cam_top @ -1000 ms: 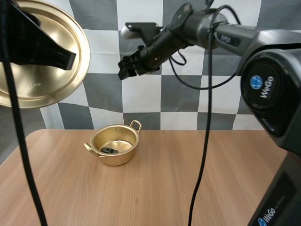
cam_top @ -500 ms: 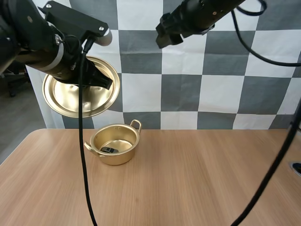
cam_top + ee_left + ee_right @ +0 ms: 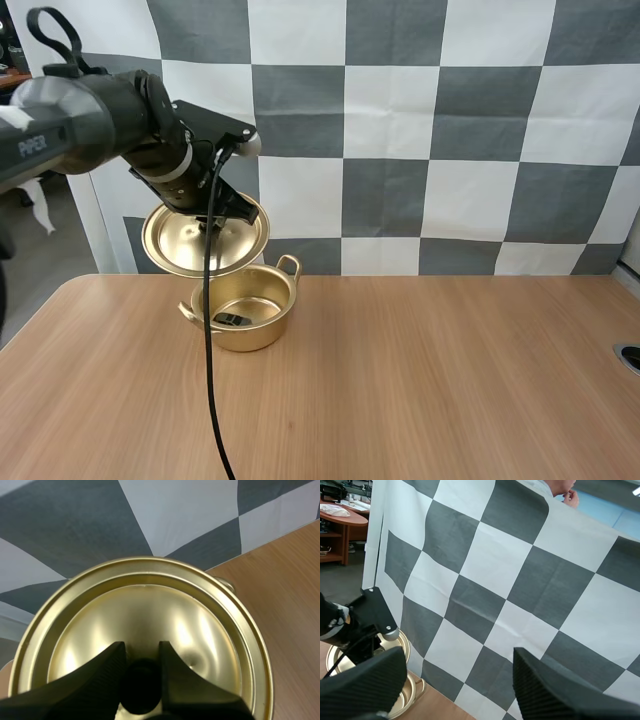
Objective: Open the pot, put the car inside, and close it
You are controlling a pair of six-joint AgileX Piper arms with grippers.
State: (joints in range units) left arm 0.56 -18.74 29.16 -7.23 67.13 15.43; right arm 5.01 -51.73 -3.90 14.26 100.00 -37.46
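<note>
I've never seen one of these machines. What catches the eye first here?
The shiny gold lid, pinched in the left pincer, hangs tilted over the open pot on the wooden table. Inside the pot lies a small dark car.

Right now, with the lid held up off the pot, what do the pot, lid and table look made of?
Pot: thin metal, brass-gold and polished; its inside mirrors the light.
Lid: the same gold metal, glossy, with bright streaks across its dome. Its knob looks like black plastic, though that is uncertain.
Table: light wood grain, matte; possibly laminate rather than solid wood.
</note>
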